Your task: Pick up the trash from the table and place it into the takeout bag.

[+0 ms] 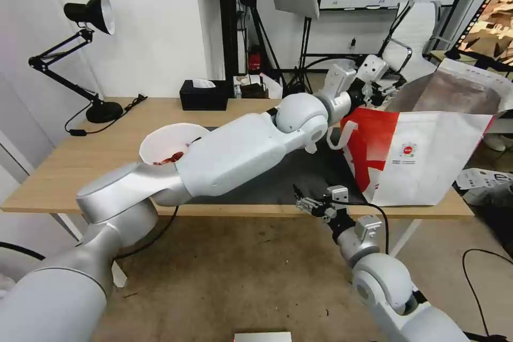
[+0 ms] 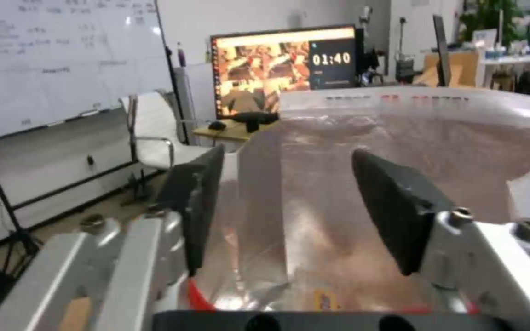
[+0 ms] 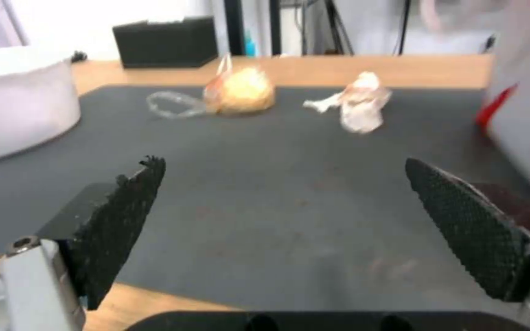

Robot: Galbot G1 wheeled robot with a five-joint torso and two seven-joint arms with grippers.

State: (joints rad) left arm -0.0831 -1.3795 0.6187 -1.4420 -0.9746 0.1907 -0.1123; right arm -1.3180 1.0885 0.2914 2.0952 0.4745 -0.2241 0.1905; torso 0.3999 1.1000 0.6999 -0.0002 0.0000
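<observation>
My left arm reaches across the table [image 1: 80, 157] to the takeout bag [image 1: 427, 155]. Its gripper [image 1: 383, 92] hangs at the bag's open mouth, open and holding nothing. In the left wrist view, that gripper [image 2: 283, 184] faces the bag's silver foil lining [image 2: 338, 151]. My right gripper [image 1: 300, 200] hovers at the table's front edge, open and empty. Beyond this gripper [image 3: 283, 168], on the dark mat [image 3: 265, 184], lie a beige bun-sized lump [image 3: 240, 92] in clear wrap and a crumpled white tissue [image 3: 360, 103]. The white bowl [image 1: 171, 141] with red shells stands on the mat's left, partly behind my left arm.
A black tissue box [image 1: 203, 95] sits at the table's back edge and a black desk lamp [image 1: 88, 59] at its back left. The bag stands on the table's right end. Behind are an office chair [image 1: 414, 37], a monitor [image 2: 283, 64] and stands.
</observation>
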